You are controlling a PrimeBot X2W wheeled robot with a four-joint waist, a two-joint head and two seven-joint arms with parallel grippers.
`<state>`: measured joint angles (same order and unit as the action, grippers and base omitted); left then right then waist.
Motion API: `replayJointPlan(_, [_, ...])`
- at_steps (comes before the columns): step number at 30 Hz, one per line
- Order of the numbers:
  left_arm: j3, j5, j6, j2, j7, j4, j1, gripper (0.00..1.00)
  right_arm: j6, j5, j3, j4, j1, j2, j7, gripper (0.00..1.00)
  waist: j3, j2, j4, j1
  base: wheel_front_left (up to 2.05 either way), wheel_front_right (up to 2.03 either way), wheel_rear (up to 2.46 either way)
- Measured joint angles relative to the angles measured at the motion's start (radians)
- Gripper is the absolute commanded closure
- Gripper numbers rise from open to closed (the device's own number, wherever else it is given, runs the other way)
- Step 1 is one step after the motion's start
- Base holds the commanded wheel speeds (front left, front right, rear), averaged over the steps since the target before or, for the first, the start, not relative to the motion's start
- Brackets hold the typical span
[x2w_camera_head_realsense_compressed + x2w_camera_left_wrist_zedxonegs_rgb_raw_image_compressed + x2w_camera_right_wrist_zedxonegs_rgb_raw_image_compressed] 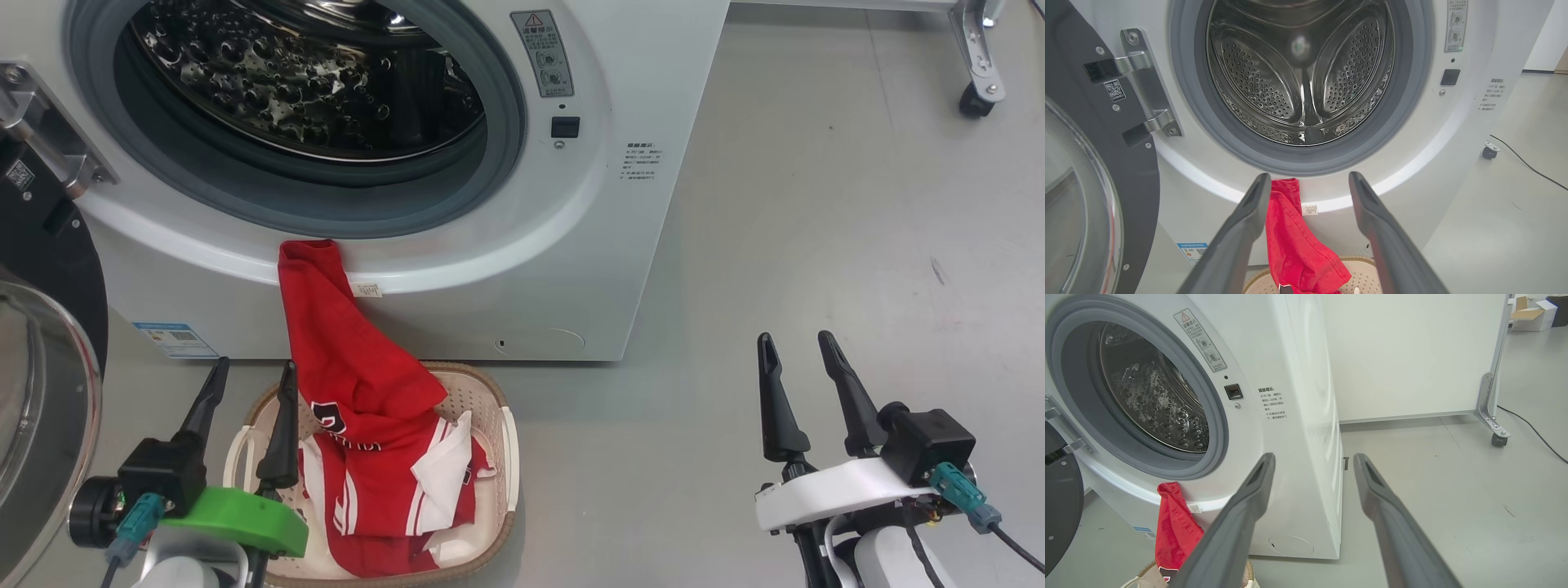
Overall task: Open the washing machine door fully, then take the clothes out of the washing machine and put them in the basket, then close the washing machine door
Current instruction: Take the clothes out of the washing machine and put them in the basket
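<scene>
The washing machine door stands open, the drum bare; the clothes lie in the basket, one end draped up the front of the washing machine; our left gripper and right gripper gape empty; we judge only the closing remains.

The pale grey floor is smooth, with a small dark scuff to the right. The white washing machine stands on it, and the cream basket sits on the floor just in front of the machine's base. Well off to the right, a black caster under a metal bracket carries a white panel, and a thin black cable trails across the floor beside it.
</scene>
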<state>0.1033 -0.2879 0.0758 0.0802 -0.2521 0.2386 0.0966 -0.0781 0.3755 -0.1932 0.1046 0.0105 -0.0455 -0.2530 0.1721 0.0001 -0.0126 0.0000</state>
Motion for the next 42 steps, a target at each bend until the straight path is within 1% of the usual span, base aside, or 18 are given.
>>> replayJointPlan(17, [-0.004,0.012,0.001,-0.003,0.0,-0.021,-0.01,0.0,-0.002,0.0,0.001,-0.013,0.0,0.0,0.0,0.0,0.034,0.0,-0.007,0.0,0.0,0.0,0.0])
replayJointPlan(28, [-0.008,0.014,0.001,-0.001,0.005,0.032,-0.016,0.0,-0.002,-0.006,-0.018,-0.024,0.002,0.0,0.0,0.0,0.101,0.0,-0.021,0.0,0.0,0.0,0.0])
replayJointPlan(32, [-0.012,0.006,0.005,0.002,0.032,0.049,-0.012,0.0,-0.002,-0.013,-0.029,-0.031,0.01,0.0,0.0,0.0,0.135,0.0,-0.029,0.0,0.0,0.0,0.0])
replayJointPlan(35, [-0.037,-0.023,0.006,0.007,0.069,0.078,0.018,0.0,-0.001,-0.025,-0.042,-0.039,0.027,0.0,0.0,0.0,0.176,0.0,-0.039,0.0,0.0,0.0,0.0])
replayJointPlan(39, [-0.068,-0.064,0.01,0.022,0.106,0.101,0.085,0.0,0.001,-0.033,-0.055,-0.046,0.041,0.0,0.0,0.0,0.222,0.0,-0.051,0.0,0.0,0.0,0.0])
replayJointPlan(42, [-0.096,-0.077,0.01,0.046,0.139,0.124,0.139,0.0,0.001,-0.043,-0.064,-0.053,0.054,0.0,0.0,0.0,0.259,0.0,-0.062,0.0,0.0,0.0,0.0])
